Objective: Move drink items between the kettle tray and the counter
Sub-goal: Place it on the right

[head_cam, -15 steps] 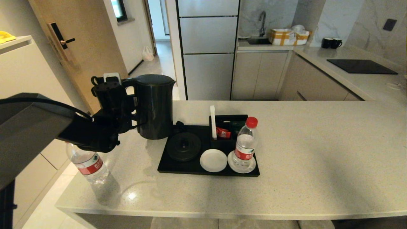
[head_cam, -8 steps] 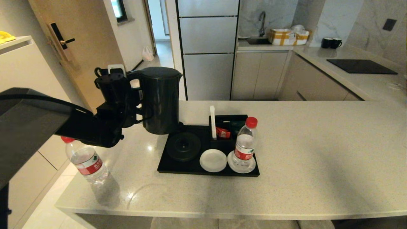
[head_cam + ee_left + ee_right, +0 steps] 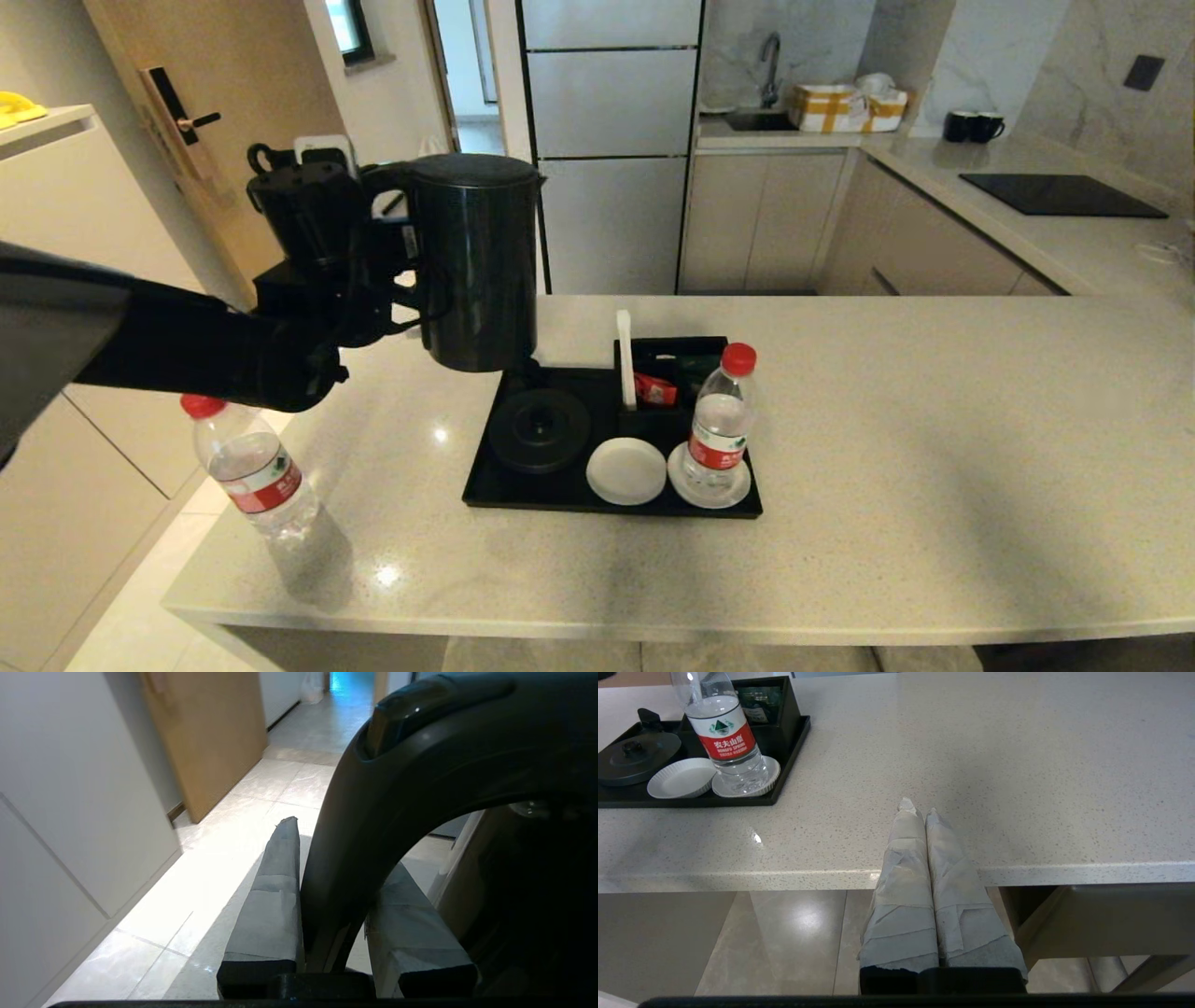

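One drink item is in the air: the kettle (image 3: 478, 261) hangs above the counter (image 3: 887, 448), just over the back left corner of the tray (image 3: 523, 495), with the left gripper (image 3: 334, 933) clamped on its handle (image 3: 373, 826). Its round base (image 3: 540, 429) sits bare on the tray, so setting the kettle down is probably what remains. One bottle (image 3: 721, 422) stands on a white coaster (image 3: 738, 490) in the tray; another bottle (image 3: 250, 467) stands on the counter's left edge. Above the counter's front edge, the right gripper (image 3: 920, 812) rests with fingers pressed together, holding nothing.
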Robot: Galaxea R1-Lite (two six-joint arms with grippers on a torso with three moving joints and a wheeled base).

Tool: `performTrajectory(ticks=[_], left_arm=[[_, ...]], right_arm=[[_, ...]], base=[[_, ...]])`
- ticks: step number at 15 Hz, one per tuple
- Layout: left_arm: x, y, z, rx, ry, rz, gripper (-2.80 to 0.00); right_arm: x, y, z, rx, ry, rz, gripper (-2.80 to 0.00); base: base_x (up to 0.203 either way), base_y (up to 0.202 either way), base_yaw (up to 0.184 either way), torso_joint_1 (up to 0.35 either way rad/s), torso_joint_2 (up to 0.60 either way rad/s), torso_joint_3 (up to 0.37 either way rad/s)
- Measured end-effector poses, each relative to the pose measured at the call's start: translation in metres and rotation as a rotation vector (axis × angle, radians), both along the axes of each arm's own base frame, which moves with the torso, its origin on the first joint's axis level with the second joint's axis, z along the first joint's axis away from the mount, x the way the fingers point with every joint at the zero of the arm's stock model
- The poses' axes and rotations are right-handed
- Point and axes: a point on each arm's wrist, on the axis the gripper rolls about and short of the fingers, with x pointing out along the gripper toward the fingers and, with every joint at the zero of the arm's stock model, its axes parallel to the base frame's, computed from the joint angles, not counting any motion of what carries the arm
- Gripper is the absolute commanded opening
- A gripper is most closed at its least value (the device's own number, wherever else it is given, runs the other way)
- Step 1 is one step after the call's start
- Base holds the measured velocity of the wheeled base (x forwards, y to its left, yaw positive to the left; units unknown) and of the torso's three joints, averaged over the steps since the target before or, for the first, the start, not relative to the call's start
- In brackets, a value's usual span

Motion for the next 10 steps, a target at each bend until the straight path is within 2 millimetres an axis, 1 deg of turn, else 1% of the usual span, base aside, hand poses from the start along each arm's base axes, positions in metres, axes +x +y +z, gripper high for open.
performTrajectory(ticks=[2,4,10], left_arm=[[-0.01,-0.003,0.012,-0.003,-0.007,-0.009,-2.8],[-0.024,-0.007,0.029,-0.004,-0.014,-0.026,-2.8],[-0.075,-0.015,0.089,-0.02,-0.055,-0.081,-2.8]], right_arm=[[0.0,0.0,0.0,0.0,0.0,0.0,-2.8],[0.0,0.0,0.0,0.0,0.0,0.0,-2.8],[0.0,0.0,0.0,0.0,-0.001,0.0,-2.8]], base=[[0.0,0.0,0.0,0.0,0.0,0.0],[0.0,0.0,0.0,0.0,0.0,0.0],[0.0,0.0,0.0,0.0,0.0,0.0]])
